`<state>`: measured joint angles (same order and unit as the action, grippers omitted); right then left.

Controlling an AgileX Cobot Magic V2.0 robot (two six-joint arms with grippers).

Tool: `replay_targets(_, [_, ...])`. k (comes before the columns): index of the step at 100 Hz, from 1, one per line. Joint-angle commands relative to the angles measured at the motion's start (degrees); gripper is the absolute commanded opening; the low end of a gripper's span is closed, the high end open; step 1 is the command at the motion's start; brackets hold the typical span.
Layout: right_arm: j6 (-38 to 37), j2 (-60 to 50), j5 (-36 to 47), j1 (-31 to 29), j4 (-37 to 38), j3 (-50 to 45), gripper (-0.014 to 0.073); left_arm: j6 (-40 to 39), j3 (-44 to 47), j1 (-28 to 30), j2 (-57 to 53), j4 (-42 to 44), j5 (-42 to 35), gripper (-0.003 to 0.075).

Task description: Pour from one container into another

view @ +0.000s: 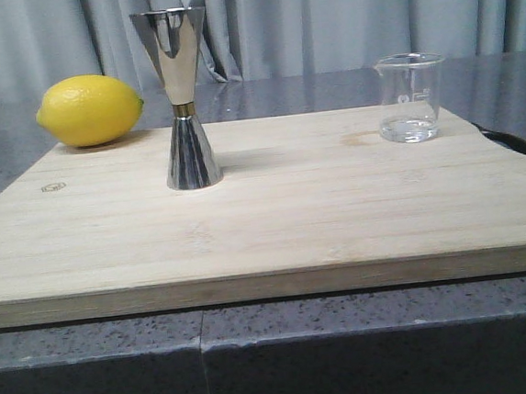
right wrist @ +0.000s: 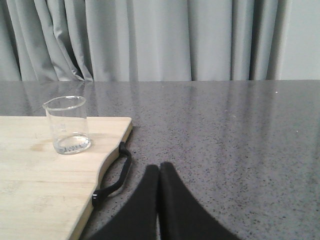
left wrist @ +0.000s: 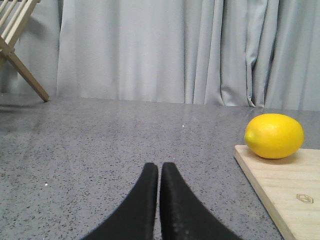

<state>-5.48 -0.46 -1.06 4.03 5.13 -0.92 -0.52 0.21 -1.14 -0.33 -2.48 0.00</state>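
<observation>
Beaker [view: 410,97] of clear glass stands upright near the far right corner of a pale wooden cutting board [view: 265,224], its pouring lip turned toward the steel jigger [view: 180,98]. The jigger, hourglass-shaped with a thin gold band at its waist, stands upright on the board's left half, well apart from the beaker. A yellow lemon [view: 90,110] rests at the far left corner, beside and behind the jigger.

My right tool [right wrist: 159,172] lies low over the grey speckled desk [right wrist: 225,130], off the board's right edge, fingers pressed together and empty. From it the beaker [right wrist: 67,125] lies ahead and toward the robot's left, past the board's black handle [right wrist: 114,175]. My left tool [left wrist: 159,172] is likewise pressed together and empty, off the board's left edge, with only the lemon [left wrist: 274,135] near. The right arm is the nearer one to the beaker, I judge, and the jigger then lies further left for the pour.

Neither tool shows in the front view. The beaker holds a little clear liquid; a shallow layer shows at its base. Its white print is too faint to read.
</observation>
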Motion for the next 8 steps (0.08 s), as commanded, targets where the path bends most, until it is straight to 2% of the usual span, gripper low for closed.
replay_targets(1, [0.1, -1.3, 4.2, -0.4, 0.7, -1.5, -0.0071, -0.6, 0.2, -0.5, -1.5, -0.3, -4.4, -0.0019])
replay_targets(8, [0.1, -1.3, 4.2, -0.4, 0.7, -1.5, -0.0071, -0.6, 0.2, -0.5, -1.5, -0.3, -4.4, -0.0019])
